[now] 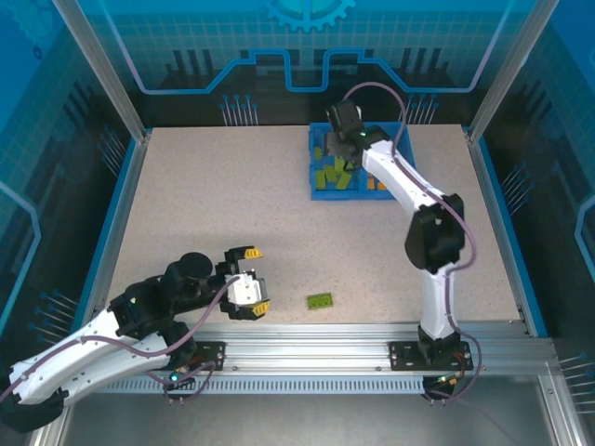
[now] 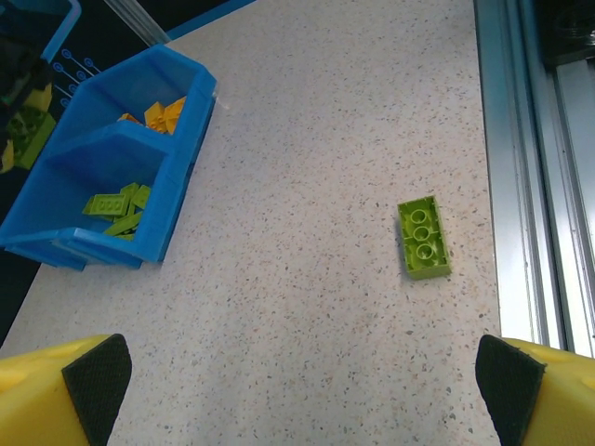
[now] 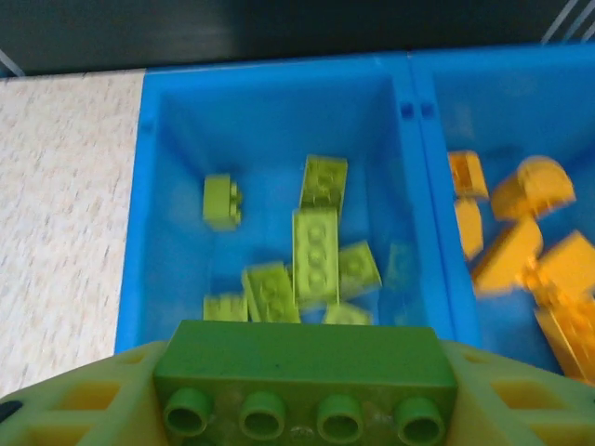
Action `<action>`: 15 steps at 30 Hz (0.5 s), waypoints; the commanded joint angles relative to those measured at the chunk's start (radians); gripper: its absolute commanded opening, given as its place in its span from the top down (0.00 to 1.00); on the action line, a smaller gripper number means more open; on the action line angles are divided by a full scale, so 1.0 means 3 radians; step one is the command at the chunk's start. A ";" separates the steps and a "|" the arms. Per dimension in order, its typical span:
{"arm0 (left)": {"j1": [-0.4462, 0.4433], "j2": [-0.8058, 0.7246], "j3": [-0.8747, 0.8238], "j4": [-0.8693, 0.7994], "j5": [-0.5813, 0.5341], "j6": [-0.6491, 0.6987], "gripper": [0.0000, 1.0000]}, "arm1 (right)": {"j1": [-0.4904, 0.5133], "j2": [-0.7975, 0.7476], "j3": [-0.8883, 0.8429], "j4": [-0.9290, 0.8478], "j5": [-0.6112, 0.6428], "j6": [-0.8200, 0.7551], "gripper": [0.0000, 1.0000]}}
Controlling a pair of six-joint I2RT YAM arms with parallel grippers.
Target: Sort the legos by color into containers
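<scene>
Right gripper (image 3: pixel 297 395): yellow latticed plastic fingers (image 3: pixel 84 400) clamped at medium spread on the ends of a lime green studded plastic brick (image 3: pixel 297 358), held level with a row of four round studs facing the wrist camera.

Directly below and ahead of those fingers is the left compartment of a blue rectangular moulded-plastic bin (image 3: pixel 139 269). It holds a loose heap of lime green bricks (image 3: pixel 316 242), flat rectangles lying at mixed angles. Beyond the blue centre wall (image 3: pixel 423 186), to the gripper's right, is the second compartment with orange bricks (image 3: pixel 521 242). Some are rounded, and they are blurred at the frame edge.

Right arm: white links and black joints. It rises from its base at the near rail, bends at a high elbow and reaches far forward, with the wrist tipped down over the bin (image 1: pixel 313 172).

Left gripper (image 2: pixel 302 381): jaws spread wide and nothing between them; yellow fingers carry black textured pads (image 2: pixel 98 381).

Ahead of it and to its right, one loose lime green brick (image 2: pixel 424 238) with three tubes in its hollow underside lies upside down on the speckled beige table (image 1: pixel 232 204), near the aluminium rail and well apart from the bin.

Left arm: folded low at the near left corner, with its gripper (image 1: pixel 253 279) tipped partly down and pointing along the table.
</scene>
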 commanded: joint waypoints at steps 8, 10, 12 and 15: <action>0.0097 -0.0035 -0.0097 0.0135 0.0046 -0.0074 0.01 | -0.0215 0.1617 0.2294 -0.0519 -0.0091 -0.0472 0.35; 0.0102 -0.0034 -0.0109 0.0145 0.0051 -0.0077 0.01 | -0.0223 0.1647 0.2335 -0.0437 -0.0141 -0.0517 0.30; 0.0107 -0.0035 -0.0124 0.0153 0.0052 -0.0087 0.01 | -0.0236 0.1624 0.2307 -0.0357 -0.0143 -0.0527 0.22; 0.0117 -0.0025 -0.0141 0.0165 0.0059 -0.0084 0.01 | -0.0251 0.1545 0.2305 -0.0332 -0.0241 -0.0523 0.14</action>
